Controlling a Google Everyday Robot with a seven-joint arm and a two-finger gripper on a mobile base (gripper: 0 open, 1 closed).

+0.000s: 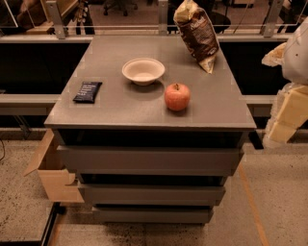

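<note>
The gripper (281, 122) hangs off the surface's (120, 113) right edge; it is fully open. Nearest lies the apple (177, 96), near the front edge.

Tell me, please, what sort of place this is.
Probably an office or lab floor: a grey drawer unit serving as a table, a railing with an office chair behind it. The gripper hangs beside the unit's right edge, nearest the apple.
</note>
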